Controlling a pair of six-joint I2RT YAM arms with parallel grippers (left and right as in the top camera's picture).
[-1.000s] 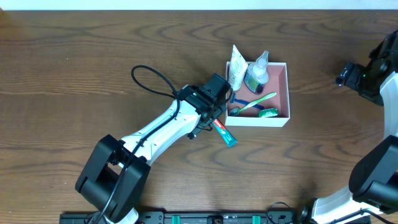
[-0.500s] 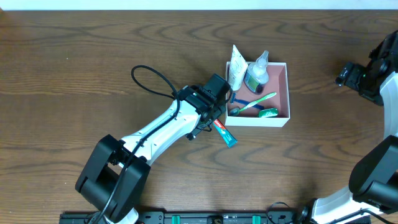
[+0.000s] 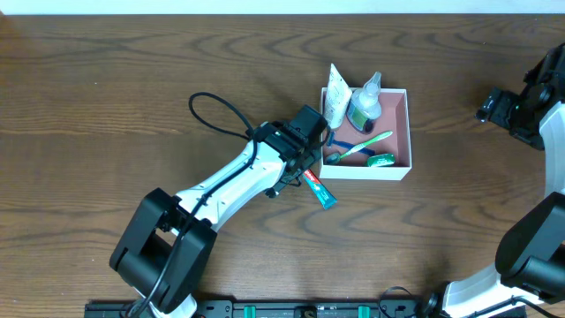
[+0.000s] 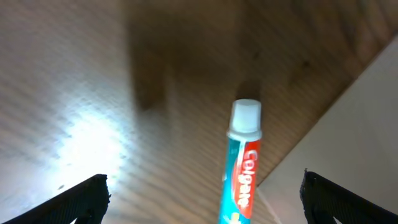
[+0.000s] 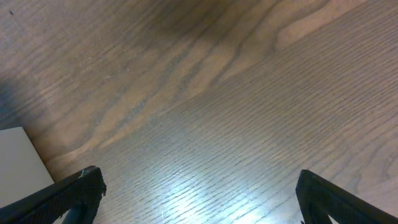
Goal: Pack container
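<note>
While the left tool (image 4: 204,183) stands spread wide either side of the toothpaste tube (image 4: 240,177) (neither finger touching it), container (image 3: 399,124) just beside it on the counter (image 3: 132,106), right tool (image 5: 199,179) also spread, far right.

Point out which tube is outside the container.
The red-and-teal Colgate tube, flat on the table by the container's corner nearest the left arm. The white tube leans inside the container's far corner.

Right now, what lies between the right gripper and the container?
Nothing: in the overhead view, only bare wooden table separates the right gripper from the container.
</note>
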